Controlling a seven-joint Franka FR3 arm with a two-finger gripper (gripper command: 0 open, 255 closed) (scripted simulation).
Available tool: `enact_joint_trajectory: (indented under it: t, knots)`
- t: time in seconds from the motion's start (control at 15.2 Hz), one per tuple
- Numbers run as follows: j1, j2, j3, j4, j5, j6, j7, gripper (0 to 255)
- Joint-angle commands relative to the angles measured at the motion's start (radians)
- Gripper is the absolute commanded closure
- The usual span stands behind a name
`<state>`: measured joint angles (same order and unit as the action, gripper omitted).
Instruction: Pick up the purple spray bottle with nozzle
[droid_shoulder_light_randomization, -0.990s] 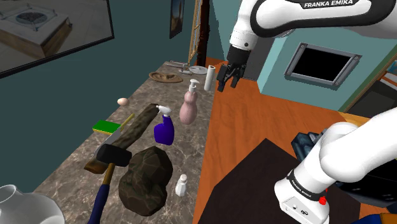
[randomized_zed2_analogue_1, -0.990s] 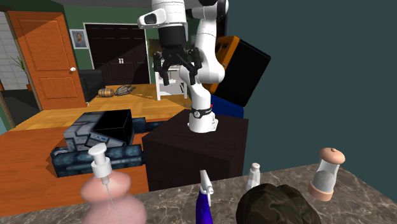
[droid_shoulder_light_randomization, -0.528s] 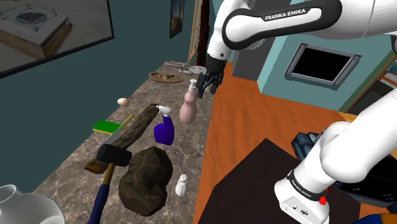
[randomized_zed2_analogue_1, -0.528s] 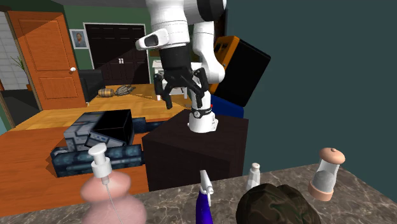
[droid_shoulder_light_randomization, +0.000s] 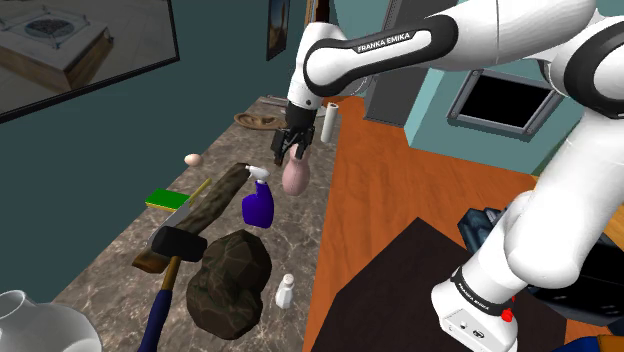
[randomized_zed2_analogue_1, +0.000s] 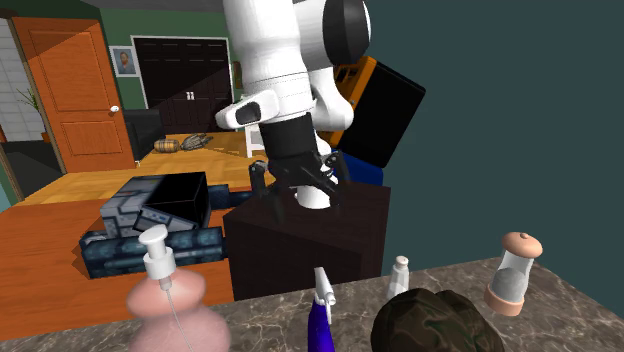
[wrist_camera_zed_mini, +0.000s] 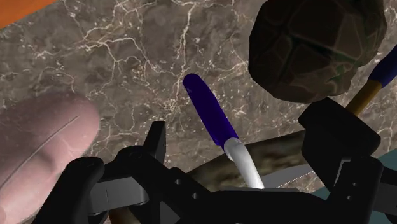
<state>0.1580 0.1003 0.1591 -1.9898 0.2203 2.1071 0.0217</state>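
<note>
- Purple with a white nozzle, the spray bottle (droid_shoulder_light_randomization: 258, 207) is seen upright on the marbled bench (droid_shoulder_light_randomization: 120, 250). It stands roughly midway between the wall edge and the open edge, just beside a dark log (droid_shoulder_light_randomization: 215, 195) and near a dark rock (droid_shoulder_light_randomization: 230, 280).
- The gripper (droid_shoulder_light_randomization: 290, 152) is held in the air over the pink pump bottle (droid_shoulder_light_randomization: 293, 177), which stands nearer the bench's far end than the spray bottle. No contact with either bottle is seen.
- The fingers (wrist_camera_zed_mini: 157, 137) are spread wide, and nothing is clasped between them.
- In the wrist view the spray bottle is framed between the fingers but lies well beyond them, down on the bench. The pump bottle is seen to one side and the rock on the far side.
- In the second exterior view the gripper (randomized_zed2_analogue_1: 297, 190) is seen clearly above the height of the nozzle.
- The task is judged to be at an early stage. The hand is roughly aimed at the target, but the bottle is not yet reached, gripped or raised.
- What is left, by this reading: the gripper is to be carried past the pump bottle and lowered around the purple body, then the fingers closed and the bottle lifted clear of the bench.
</note>
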Motion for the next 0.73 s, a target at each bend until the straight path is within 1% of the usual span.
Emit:
enact_joint_trajectory:
  t: [0.0, 0.13, 0.2, 0.66]
  knots:
    - [0.011, 0.076, 0.010, 0.063, 0.002, 0.017, -0.005, 0]
    - [0.022, 0.148, 0.019, 0.125, 0.003, 0.031, -0.011, 0]
    - [0.023, 0.156, 0.020, 0.132, 0.003, 0.032, -0.012, 0]
    - [0.026, 0.202, 0.021, 0.090, 0.007, 0.119, -0.029, 0]
